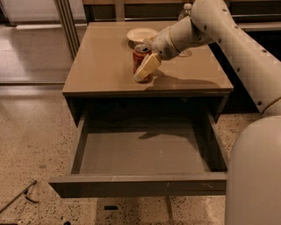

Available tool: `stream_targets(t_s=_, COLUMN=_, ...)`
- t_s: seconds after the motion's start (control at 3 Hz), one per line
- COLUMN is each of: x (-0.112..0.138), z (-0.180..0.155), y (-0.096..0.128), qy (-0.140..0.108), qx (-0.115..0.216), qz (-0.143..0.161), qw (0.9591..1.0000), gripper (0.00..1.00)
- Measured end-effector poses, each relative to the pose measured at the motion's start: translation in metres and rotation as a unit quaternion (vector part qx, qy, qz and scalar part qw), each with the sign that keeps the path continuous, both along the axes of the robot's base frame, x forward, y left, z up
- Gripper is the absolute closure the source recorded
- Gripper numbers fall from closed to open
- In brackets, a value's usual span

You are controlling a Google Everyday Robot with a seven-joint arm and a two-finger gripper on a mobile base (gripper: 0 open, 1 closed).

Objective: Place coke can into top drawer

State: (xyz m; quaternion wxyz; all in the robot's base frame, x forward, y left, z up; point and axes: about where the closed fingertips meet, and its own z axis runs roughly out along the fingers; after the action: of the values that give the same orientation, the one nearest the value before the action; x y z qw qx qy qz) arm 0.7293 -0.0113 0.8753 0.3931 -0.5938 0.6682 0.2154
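Observation:
The red coke can (140, 54) stands upright on the brown table top (101, 66), near its front edge at the middle. My gripper (145, 69) reaches in from the right on the white arm and is right at the can, overlapping its lower right side. The can rests on the table. The top drawer (140, 185) is pulled wide open below the table's front edge, and its grey floor holds nothing.
A white bowl (141, 34) sits just behind the can. A clear water bottle (186, 9) stands at the table's back right, partly hidden by my arm. My white body (254, 176) fills the lower right. A speckled floor surrounds the table.

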Motion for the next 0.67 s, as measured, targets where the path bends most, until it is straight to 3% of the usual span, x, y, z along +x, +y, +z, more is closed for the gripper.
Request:
stream_targets(t_s=0.33, x=0.0, z=-0.0002, y=0.0003, qy=0.0, qx=0.0, qz=0.0, qw=1.0, gripper=0.17)
stream_targets(t_s=0.67, x=0.0, z=-0.0002, y=0.0003, qy=0.0, qx=0.0, qz=0.0, qw=1.0, gripper=0.41)
